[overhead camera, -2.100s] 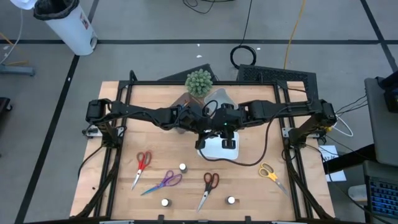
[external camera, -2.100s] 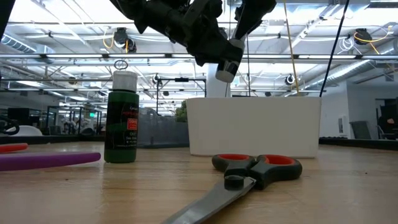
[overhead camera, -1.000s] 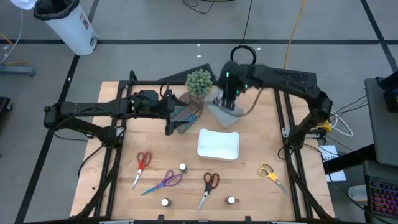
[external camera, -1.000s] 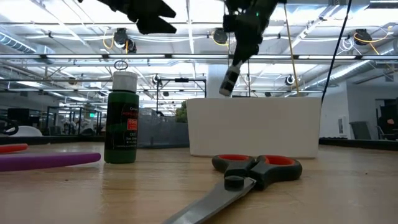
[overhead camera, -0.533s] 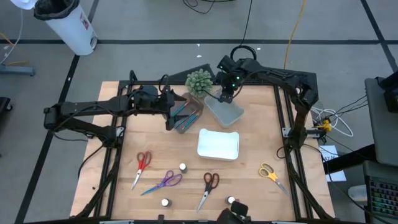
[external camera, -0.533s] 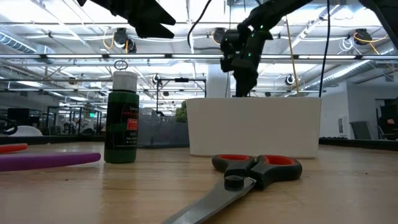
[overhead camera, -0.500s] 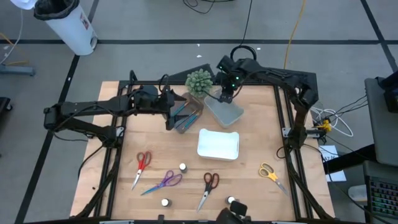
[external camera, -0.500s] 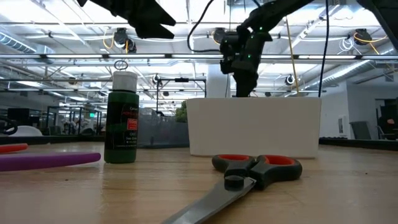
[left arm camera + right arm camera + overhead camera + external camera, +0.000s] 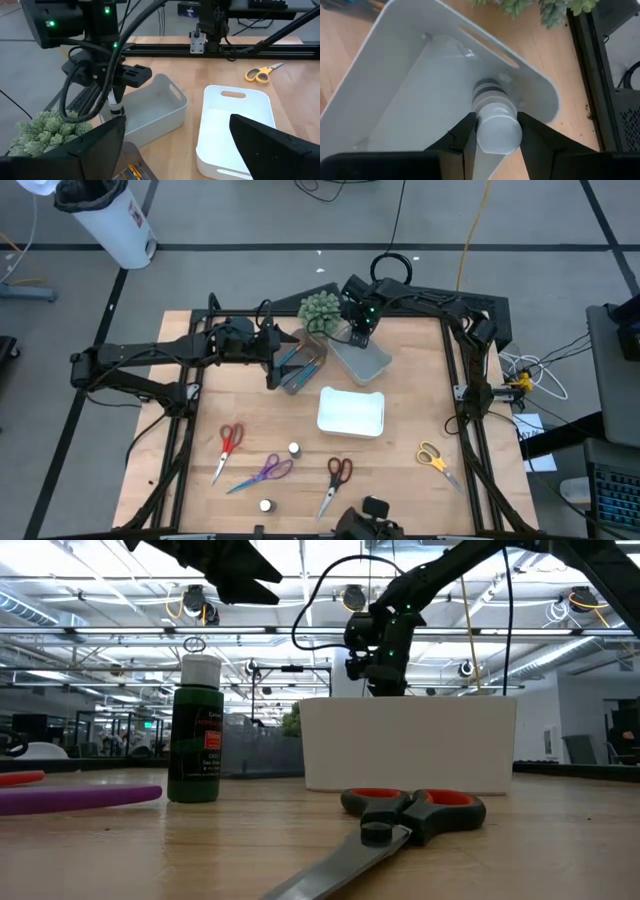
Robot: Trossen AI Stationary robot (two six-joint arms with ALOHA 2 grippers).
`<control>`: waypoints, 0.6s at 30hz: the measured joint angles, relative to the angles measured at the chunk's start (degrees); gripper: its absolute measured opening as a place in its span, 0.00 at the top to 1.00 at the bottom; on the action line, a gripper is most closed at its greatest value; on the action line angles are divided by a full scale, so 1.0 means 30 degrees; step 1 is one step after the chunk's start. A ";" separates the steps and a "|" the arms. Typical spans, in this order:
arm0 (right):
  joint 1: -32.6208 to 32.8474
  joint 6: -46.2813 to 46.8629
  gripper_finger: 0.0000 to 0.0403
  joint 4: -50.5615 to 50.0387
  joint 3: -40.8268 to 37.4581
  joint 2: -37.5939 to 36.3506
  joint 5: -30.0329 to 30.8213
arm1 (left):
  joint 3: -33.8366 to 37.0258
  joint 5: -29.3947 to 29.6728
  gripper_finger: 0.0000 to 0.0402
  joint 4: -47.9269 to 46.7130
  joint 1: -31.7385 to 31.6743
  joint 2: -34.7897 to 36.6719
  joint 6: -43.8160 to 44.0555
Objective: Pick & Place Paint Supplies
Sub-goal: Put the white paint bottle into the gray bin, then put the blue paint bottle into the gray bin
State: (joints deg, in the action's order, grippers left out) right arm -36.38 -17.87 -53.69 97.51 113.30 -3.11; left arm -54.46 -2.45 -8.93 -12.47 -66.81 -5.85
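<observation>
While the right end effector [image 9: 492,131] stays clamped on a white-capped bottle [image 9: 498,129] above the pale tray [image 9: 364,361], releasing near its rim could tip the bottle onto the bench [image 9: 420,395]. The left end effector [image 9: 175,145] hangs apart.

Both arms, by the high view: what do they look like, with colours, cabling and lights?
Left arm and right arm are matte black, slender and jointed. A black cable loops along the right arm near its wrist; green lights glow on its housing. The left gripper's fingers are broad, dark wedges.
</observation>
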 joint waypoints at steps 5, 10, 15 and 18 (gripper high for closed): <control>0.0200 0.0044 0.57 0.0468 -0.0070 -0.0062 0.0061 | 0.0000 0.0002 0.08 -0.0029 0.0000 0.0000 0.0044; 0.0583 0.0030 0.45 0.0531 -0.0086 -0.0138 0.0149 | 0.0000 -0.0003 0.09 -0.0124 0.0000 0.0000 0.0056; 0.1125 -0.0544 0.42 -0.0244 -0.0093 -0.0649 0.0370 | 0.0000 -0.0003 0.07 -0.0124 0.0000 0.0000 0.0059; 0.1611 -0.0955 0.43 -0.0759 -0.0086 -0.1404 0.1533 | 0.0000 -0.0003 0.07 -0.0124 0.0000 0.0000 0.0124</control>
State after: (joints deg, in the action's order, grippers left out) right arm -31.55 -20.73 -55.96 97.25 109.08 1.49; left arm -54.46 -2.46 -9.30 -12.47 -66.81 -5.48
